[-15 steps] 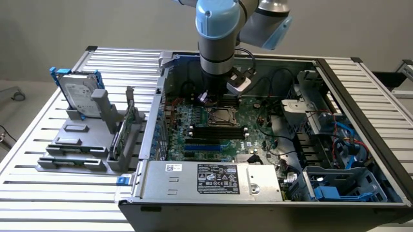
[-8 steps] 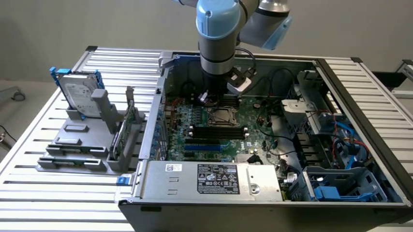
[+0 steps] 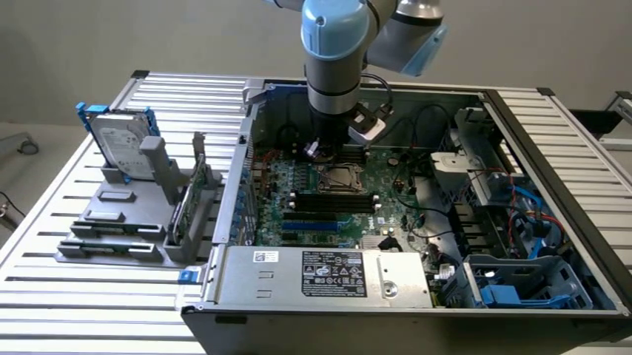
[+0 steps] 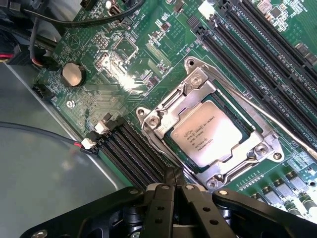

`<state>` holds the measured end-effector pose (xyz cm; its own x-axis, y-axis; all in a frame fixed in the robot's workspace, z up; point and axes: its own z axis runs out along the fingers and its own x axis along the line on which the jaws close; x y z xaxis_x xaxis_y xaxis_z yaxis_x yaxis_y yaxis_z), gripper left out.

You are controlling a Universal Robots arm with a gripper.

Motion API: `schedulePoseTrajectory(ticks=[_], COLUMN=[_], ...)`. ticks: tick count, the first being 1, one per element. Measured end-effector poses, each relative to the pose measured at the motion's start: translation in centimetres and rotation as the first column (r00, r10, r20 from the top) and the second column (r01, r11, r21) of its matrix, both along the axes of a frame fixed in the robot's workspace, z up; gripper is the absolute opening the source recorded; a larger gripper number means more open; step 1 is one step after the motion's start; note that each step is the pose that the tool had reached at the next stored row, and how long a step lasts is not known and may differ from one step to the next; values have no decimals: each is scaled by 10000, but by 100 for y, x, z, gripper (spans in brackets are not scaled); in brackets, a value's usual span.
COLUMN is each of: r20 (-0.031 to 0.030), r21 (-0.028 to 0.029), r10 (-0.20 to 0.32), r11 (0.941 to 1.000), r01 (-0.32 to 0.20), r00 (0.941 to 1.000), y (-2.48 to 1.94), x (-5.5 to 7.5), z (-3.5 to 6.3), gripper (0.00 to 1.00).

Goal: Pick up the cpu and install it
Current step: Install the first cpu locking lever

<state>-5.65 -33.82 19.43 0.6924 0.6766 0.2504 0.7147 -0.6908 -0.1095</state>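
The gripper (image 4: 173,174) is closed tight, its two black fingers pressed together with nothing between them, and it hangs inside the open computer case (image 3: 553,185) on the slatted bench (image 3: 79,310). Just beside its tips the cpu (image 4: 210,136) lies flat in the socket frame (image 4: 154,120) on the green motherboard (image 4: 124,54), silver lid up with the printing showing, apart from the gripper. Black memory slots (image 4: 131,151) run alongside the socket. Near the bench's edge at the exterior view's left, a hard drive (image 3: 123,140) with blue brackets stands upright in a grey holder (image 3: 123,225).
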Motion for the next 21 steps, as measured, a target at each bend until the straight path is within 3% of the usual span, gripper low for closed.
schedulePoseTrajectory(ticks=[21], r20=[0], r21=[-80], r10=[-1], r11=[10000], r01=[1], r00=[10000], y=[0], x=[37], z=[0], gripper=[11])
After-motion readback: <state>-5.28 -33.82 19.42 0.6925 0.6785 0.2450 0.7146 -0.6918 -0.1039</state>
